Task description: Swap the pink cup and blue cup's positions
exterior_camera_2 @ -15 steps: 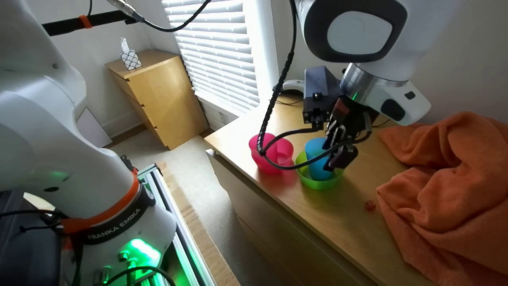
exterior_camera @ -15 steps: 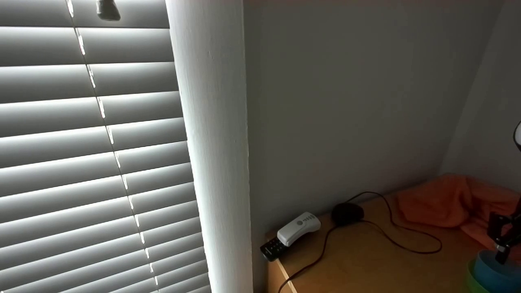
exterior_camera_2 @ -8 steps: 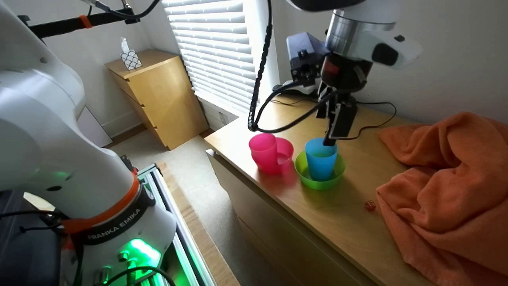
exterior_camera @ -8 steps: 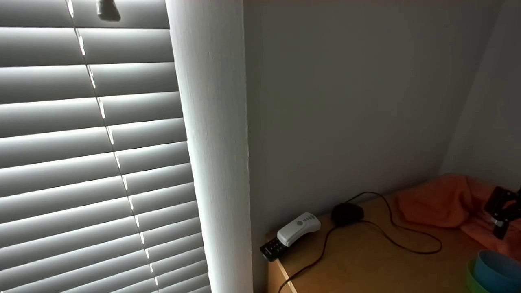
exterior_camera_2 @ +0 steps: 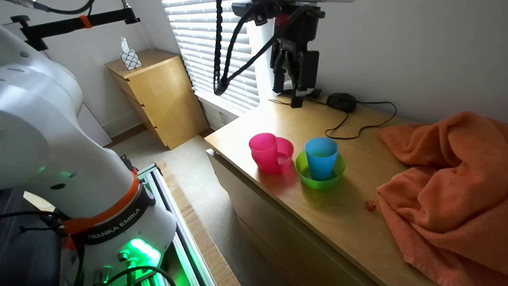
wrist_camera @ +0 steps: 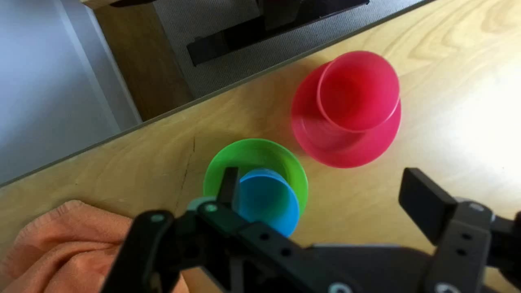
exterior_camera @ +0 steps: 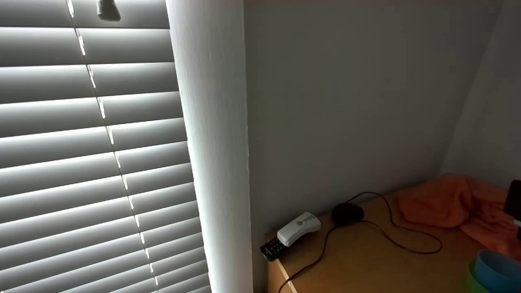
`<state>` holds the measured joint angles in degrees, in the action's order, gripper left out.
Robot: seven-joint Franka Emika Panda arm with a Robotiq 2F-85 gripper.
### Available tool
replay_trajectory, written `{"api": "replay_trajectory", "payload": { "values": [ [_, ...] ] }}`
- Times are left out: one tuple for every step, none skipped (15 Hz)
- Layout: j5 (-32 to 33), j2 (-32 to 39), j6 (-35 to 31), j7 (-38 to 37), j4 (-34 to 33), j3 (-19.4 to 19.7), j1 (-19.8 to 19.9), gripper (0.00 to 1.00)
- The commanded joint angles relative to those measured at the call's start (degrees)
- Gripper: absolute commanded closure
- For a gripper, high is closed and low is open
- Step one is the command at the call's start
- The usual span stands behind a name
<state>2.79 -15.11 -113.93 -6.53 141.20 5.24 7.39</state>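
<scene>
The blue cup [exterior_camera_2: 321,159] stands upright inside the green bowl [exterior_camera_2: 317,185]. It also shows in the wrist view [wrist_camera: 270,201], partly behind a finger, and in an exterior view [exterior_camera: 497,272], cut by the frame edge. The pink cup [exterior_camera_2: 263,150] stands inside a pink bowl [exterior_camera_2: 285,151]; in the wrist view the cup [wrist_camera: 358,91] tilts a little or looks so from above. My gripper [exterior_camera_2: 289,95] is open and empty, well above the table, behind the cups. In the wrist view its fingers [wrist_camera: 321,171] are wide apart, with nothing between them.
An orange towel [exterior_camera_2: 448,178] lies at the right, with a small red object [exterior_camera_2: 370,205] beside it. A black device with a cable [exterior_camera_2: 341,102] lies near the wall. A white device [exterior_camera: 299,228] rests on a black remote [exterior_camera: 273,249]. The table edge runs close to both bowls.
My gripper was down at the blue cup. It has risen off it and moved left and back in the exterior view. The blue cup stays in the green bowl; the pink cup has not moved.
</scene>
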Motion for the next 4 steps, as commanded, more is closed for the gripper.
{"api": "replay_trajectory", "payload": {
  "values": [
    [0.03,-0.93,0.62,0.87,0.23,-0.37,-0.5,0.0],
    [0.03,-1.67,0.86,1.42,0.47,-0.6,-0.84,0.0],
    [0.03,-2.09,0.9,1.75,0.62,-0.67,-0.99,0.0],
    [0.03,-2.28,0.9,2.11,0.75,-0.65,-1.0,0.0]
  ]
}}
